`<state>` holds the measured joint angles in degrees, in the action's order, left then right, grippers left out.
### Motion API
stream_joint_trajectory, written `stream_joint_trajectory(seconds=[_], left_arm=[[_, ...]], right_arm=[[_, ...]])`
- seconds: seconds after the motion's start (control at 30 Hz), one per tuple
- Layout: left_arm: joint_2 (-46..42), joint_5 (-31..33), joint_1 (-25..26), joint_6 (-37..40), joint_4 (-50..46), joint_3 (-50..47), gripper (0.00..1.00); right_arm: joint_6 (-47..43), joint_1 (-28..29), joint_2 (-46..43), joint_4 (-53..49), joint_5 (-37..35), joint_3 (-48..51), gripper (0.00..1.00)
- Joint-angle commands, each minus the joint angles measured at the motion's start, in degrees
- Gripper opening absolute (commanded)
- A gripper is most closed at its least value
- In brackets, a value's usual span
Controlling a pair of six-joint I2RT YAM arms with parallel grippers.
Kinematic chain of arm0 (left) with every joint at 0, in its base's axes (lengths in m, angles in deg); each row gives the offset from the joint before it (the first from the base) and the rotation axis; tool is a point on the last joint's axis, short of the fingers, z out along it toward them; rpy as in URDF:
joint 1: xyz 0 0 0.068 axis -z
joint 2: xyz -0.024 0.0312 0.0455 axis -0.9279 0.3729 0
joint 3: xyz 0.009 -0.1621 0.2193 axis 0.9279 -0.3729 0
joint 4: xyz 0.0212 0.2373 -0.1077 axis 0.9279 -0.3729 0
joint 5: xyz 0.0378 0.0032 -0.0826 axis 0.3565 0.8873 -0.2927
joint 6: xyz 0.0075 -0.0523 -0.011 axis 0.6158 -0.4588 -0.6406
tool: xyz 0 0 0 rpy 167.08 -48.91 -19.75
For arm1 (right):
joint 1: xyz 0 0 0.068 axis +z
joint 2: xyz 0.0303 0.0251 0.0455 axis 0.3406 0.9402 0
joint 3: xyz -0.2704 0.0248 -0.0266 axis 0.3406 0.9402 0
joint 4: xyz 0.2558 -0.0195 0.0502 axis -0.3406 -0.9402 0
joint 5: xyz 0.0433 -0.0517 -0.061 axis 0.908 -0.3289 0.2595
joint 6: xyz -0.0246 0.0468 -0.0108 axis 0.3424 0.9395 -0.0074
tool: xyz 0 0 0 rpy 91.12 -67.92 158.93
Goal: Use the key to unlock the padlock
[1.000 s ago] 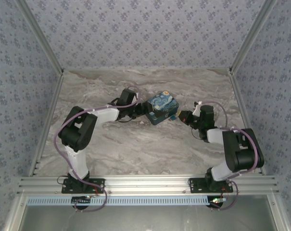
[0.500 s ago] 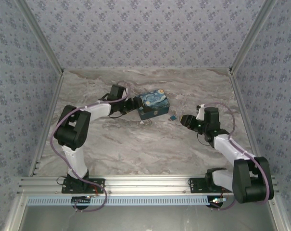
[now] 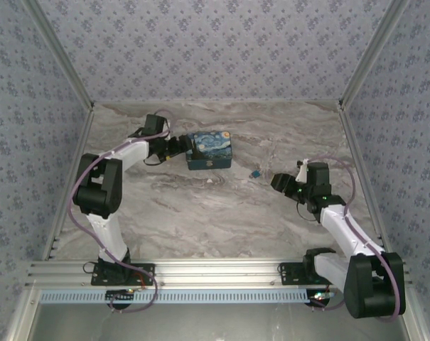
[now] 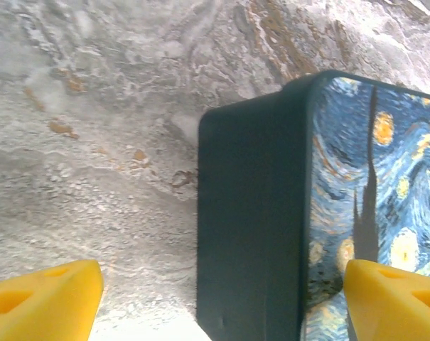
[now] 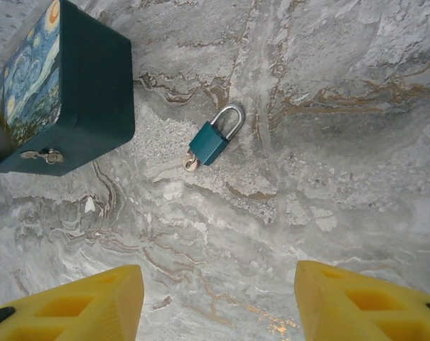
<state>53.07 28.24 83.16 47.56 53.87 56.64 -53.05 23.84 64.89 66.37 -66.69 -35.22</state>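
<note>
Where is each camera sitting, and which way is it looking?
Top external: above and behind the arms, looking down at the table; both arms show, the left end effector at the box, the right end effector near the padlock.
Left wrist: on the left arm's wrist, looking down at the box's dark side and printed lid; its yellow fingers show at the bottom corners.
Right wrist: on the right arm's wrist, looking down at the padlock and box; its yellow fingers show at the bottom.
Shared: both wrist views show the box.
</note>
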Motion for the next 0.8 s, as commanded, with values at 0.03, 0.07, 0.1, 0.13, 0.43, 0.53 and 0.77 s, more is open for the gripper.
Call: stream_joint_trajectory(seconds=[0.03,0.07,0.1,0.13,0.43,0.53,0.77], left_arm=[[-4.0,0.5,-0.8,2.9,-4.4,2.4,0.92],[-5.9,0.3,-1.0,3.1,-5.0,2.3,0.92],[-8.0,0.2,-1.2,3.3,-5.0,1.7,0.93],[-10.9,0.6,-1.3,3.4,-4.8,0.6,0.94],[-39.2,11.6,-2.2,4.6,-2.5,-16.5,1.0],[-48.1,19.2,-3.1,4.7,-2.8,-22.9,0.99],[-65.4,33.4,-5.6,6.5,-3.3,-35.3,0.99]], right_arm=[[-1.6,-1.4,-1.3,-4.8,-0.5,-2.2,0.66],[-1.9,-1.8,-1.6,-5.7,-0.5,-2.6,0.69],[-2.3,-2.2,-2.1,-6.6,-0.5,-3.1,0.71],[-2.7,-2.7,-2.5,-7.6,-0.5,-3.6,0.74],[-5.3,-9.1,-7.9,-11.9,-3.9,-5.0,0.98],[-6.6,-11.7,-8.4,-12.3,-6.8,-5.4,1.0],[-19.0,-11.7,-9.2,-4.9,-20.7,-3.2,1.0]])
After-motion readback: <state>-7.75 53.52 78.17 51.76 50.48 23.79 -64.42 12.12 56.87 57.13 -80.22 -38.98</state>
